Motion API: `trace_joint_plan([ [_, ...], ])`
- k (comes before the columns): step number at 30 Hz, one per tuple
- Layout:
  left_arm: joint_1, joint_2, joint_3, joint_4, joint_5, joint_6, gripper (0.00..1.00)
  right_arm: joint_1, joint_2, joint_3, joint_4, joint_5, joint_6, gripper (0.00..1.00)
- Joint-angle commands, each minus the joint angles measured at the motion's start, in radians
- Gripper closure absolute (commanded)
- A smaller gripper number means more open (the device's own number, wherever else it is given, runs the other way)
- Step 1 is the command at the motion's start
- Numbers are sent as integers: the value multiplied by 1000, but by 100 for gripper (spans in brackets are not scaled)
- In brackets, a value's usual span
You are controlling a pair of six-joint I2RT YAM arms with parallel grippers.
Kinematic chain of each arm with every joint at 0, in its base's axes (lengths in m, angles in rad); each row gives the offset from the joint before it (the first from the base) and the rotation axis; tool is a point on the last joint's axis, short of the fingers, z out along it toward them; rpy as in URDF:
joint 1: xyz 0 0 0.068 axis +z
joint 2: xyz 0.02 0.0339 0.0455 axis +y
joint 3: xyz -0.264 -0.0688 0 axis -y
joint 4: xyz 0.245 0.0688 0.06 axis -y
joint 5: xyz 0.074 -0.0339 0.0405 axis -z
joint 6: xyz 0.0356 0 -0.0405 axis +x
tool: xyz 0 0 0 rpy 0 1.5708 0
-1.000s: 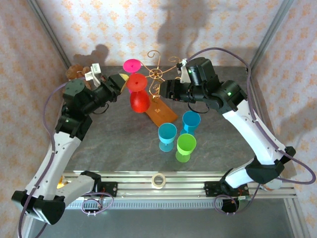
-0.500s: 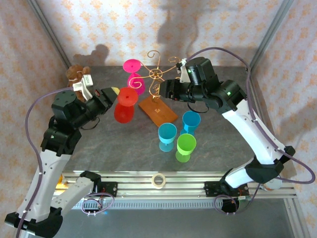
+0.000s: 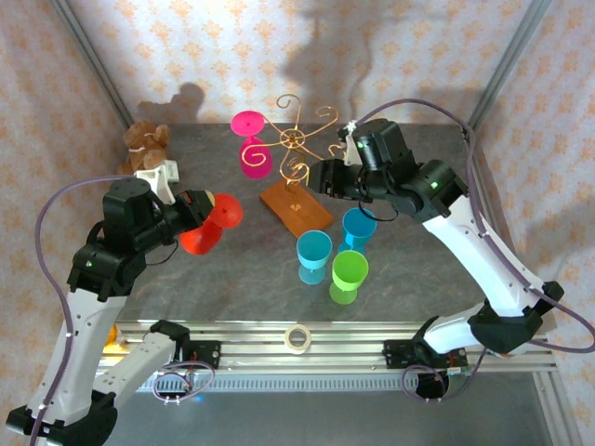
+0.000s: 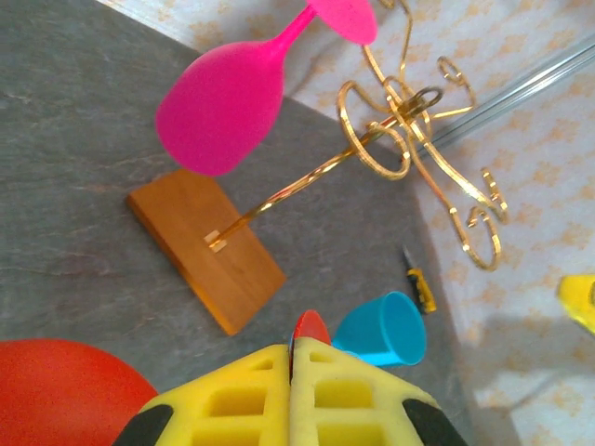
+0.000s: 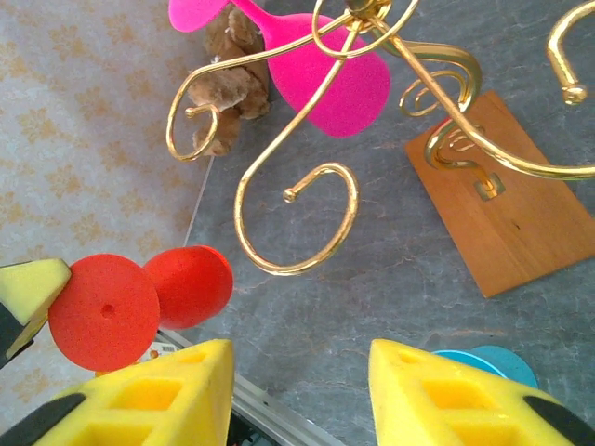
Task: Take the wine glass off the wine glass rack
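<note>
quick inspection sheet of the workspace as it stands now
surface: dark grey table
job's things: red wine glass clear of the wine glass rack; pink wine glass hangs on it
clutter: blue cup, second blue cup, green cup, teddy bear, tape roll
hands: left hand shut on the red wine glass foot; right hand open beside the rack
cables: purple cables loop off both arms
surroundings: patterned walls, metal frame

Left arm [image 3: 88, 279]: rises from the near-left base, elbow bent, forearm pointing right.
Left gripper [image 3: 203, 204]: yellow pads [image 4: 251, 400] pressed together, clamped on the foot of a red glass [image 3: 197, 238].
Right arm [image 3: 483, 242]: climbs from the near-right base, elbow high, wrist turned left.
Right gripper [image 5: 299, 353]: jaws apart, yellow pads [image 5: 149, 400] touching nothing.
</note>
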Motion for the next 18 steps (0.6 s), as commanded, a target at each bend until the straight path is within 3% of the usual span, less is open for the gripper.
trace_joint_plan([
  [1,-2,7,28,-45,-34,109,100,21,-47,-19,1,102,-15,60],
  [6,-1,45,36,-43,-33,198,100,113,-68,-30,-39,311,-62,60],
  [9,-3,71,50,-39,-26,247,100,144,-73,-49,-52,375,-64,60],
  [18,-7,151,87,-39,-36,384,100,178,-132,-163,4,462,-67,60],
])
